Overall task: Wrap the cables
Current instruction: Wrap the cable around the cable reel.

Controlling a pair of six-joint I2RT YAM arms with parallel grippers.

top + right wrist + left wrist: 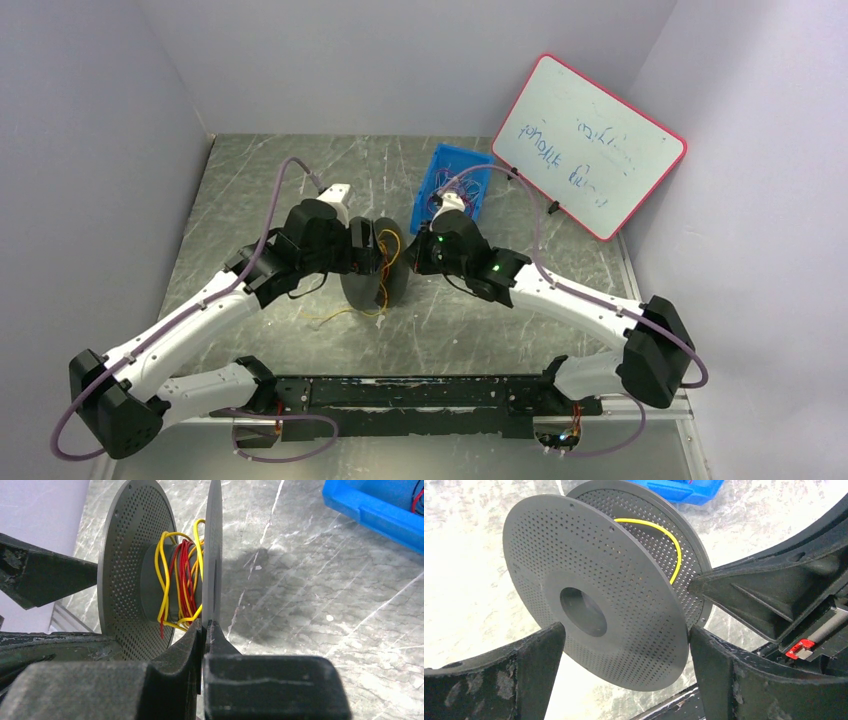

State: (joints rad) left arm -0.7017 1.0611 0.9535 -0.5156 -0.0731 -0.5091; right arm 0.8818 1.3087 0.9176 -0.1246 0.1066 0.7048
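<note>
Two tools meet at a dark perforated spool [372,280] standing on edge near the middle of the tabletop [250,190]. From above little more than that shows: the arms' heads hide the fingertips, and the cables [180,587] appear only as a few yellow-orange loops at the spool's top and a thin loose strand lying on the tabletop toward the near edge. The right wrist view settles its own side. The right tool [205,630] is clenched on the rim of one flange, the thin disc pinched between its fingertips, and yellow and red cables lie in loose turns round the hub between the two flanges. The left wrist view shows the other flange face-on, centre hole and all, with the left tool [624,635] released, its fingers [734,680] spread wide to either side of the disc's lower rim; whether either one brushes the rim is hard to say. Only one yellow loop shows there, arching between the flanges. A blue bin [425,205] holding thin wires sits just beyond the spool toward the far edge, and a red-framed whiteboard [590,145] leans at the far right corner.
</note>
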